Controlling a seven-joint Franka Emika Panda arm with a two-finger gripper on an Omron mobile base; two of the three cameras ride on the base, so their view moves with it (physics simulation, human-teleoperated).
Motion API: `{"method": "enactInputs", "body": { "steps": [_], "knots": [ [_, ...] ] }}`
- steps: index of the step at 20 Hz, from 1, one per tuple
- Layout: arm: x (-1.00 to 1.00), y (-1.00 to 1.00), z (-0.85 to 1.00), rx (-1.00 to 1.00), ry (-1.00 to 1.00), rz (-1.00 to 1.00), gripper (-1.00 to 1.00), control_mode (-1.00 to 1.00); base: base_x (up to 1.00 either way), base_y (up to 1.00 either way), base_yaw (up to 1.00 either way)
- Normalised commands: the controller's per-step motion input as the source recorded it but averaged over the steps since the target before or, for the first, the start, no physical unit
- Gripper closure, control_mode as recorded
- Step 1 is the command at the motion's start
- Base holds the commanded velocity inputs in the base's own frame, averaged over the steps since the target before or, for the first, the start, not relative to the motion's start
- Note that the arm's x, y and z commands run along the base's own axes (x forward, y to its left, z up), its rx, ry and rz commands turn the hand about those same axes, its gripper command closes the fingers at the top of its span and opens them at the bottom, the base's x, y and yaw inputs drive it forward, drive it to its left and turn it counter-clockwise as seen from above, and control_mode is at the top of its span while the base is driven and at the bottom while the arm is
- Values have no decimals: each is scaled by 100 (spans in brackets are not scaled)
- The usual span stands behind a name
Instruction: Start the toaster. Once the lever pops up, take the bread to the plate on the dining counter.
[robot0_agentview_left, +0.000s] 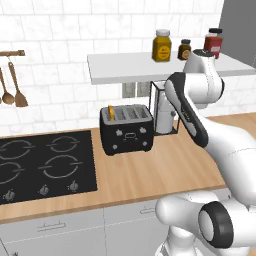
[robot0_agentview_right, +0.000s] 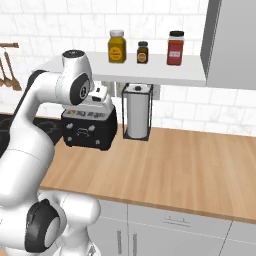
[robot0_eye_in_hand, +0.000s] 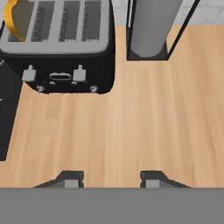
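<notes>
The black four-slot toaster (robot0_agentview_left: 126, 131) (robot0_agentview_right: 90, 131) (robot0_eye_in_hand: 61, 48) stands on the wood worktop against the tiled wall. The bread (robot0_agentview_left: 111, 113) (robot0_eye_in_hand: 17, 19), a golden slice with an orange crust, sticks up from its leftmost slot. Two grey levers sit on the toaster's front, above the small knobs. My gripper (robot0_eye_in_hand: 111, 179) (robot0_agentview_right: 100, 102) hangs above the worktop in front of the toaster and points down. It is open, with bare wood between the fingertips (robot0_eye_in_hand: 70, 179). The plate and the dining counter are out of view.
A paper towel roll in a black wire holder (robot0_agentview_left: 164, 112) (robot0_agentview_right: 137, 112) (robot0_eye_in_hand: 153, 26) stands right of the toaster. A black hob (robot0_agentview_left: 45, 165) lies to its left. A white shelf (robot0_agentview_right: 150, 70) with jars hangs above. The worktop stretches free to the right (robot0_agentview_right: 200, 160).
</notes>
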Motion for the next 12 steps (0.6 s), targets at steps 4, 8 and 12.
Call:
{"method": "enactInputs", "body": {
  "steps": [4, 8, 12],
  "knots": [
    [0, 14, -15, 0, 0, 0, -100, -100, 0, 0, 0],
    [0, 58, -34, 0, 0, 0, -100, -100, 0, 0, 0],
    [0, 61, -27, 0, -2, 0, -100, -100, 0, 0, 0]
  ]
}}
